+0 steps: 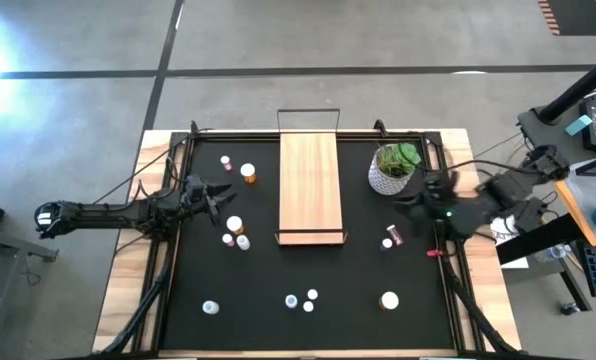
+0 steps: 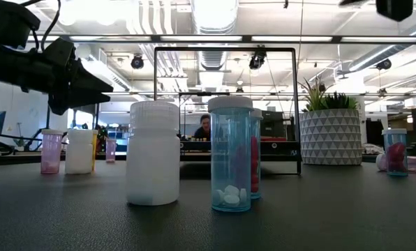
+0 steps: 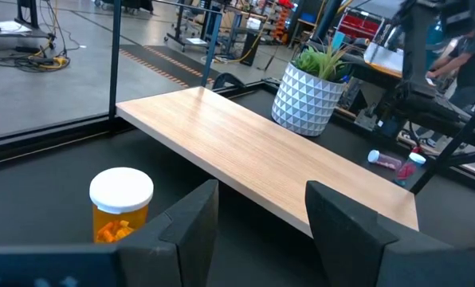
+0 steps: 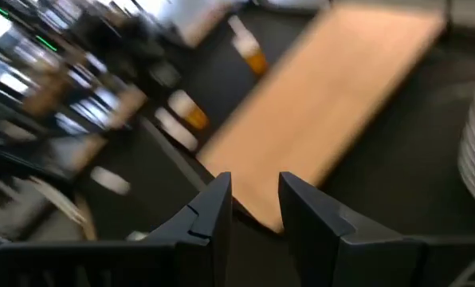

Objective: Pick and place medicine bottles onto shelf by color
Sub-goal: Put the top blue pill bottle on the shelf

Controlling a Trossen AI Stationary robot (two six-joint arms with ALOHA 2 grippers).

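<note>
High view: smooth wooden shelf (image 1: pixel 310 185) on matte mat; left tool (image 1: pixel 218 190) apart, right tool (image 1: pixel 406 203) also apart.

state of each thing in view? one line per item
left gripper: open, empty, beside the shelf
right gripper: open, empty, by the plant
shelf: bare, no bottles on it
orange bottle: upright, capped, on the mat
pink bottle: lying on its side
plant: upright in pot
</note>
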